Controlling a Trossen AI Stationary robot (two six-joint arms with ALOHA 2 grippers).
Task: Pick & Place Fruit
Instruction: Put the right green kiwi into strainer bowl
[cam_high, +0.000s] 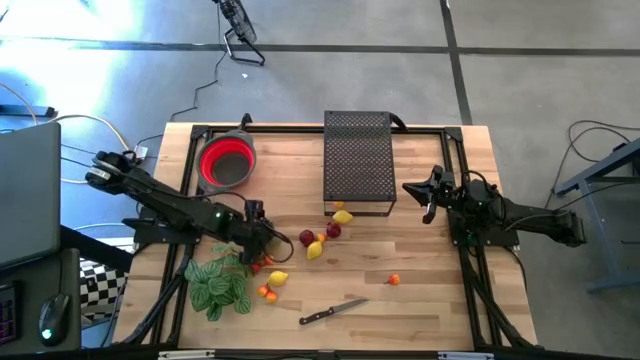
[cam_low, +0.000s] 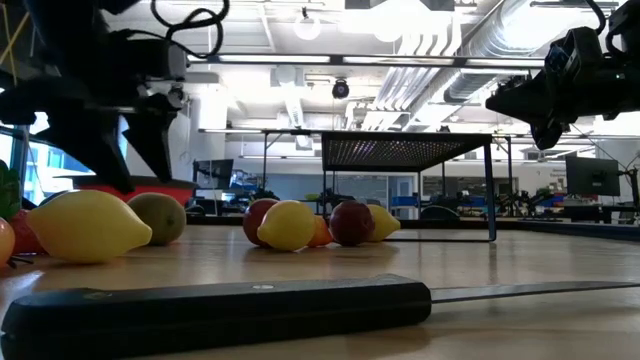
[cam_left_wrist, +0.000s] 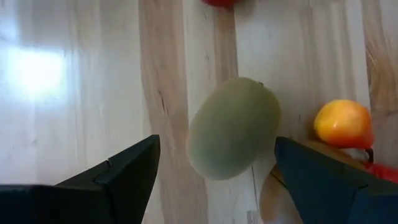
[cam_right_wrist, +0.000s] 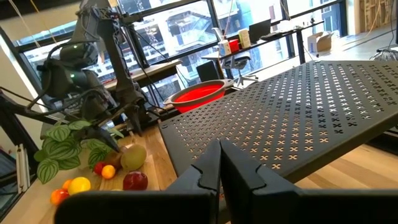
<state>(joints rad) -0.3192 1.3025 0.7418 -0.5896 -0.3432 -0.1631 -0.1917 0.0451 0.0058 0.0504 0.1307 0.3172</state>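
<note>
— Where's the left gripper (cam_left_wrist: 214, 180)?
— Low over the table (cam_high: 420, 300), fingers spread above a kiwi (cam_left_wrist: 233, 127) near the leafy plant (cam_high: 220, 283).
— The right gripper (cam_right_wrist: 219, 163)?
— Pressed together, hanging beside the black rack (cam_high: 358, 160).

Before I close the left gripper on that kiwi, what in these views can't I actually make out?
- Left gripper: open above the kiwi; left wrist view doesn't show whether the fingers reach table level.
- High view: left arm covers the kiwi.
- Low view: knife handle fills the foreground, hiding the table behind it.
- Red bowl: empty.
- Right gripper: shut, idle beside the black rack.
</note>
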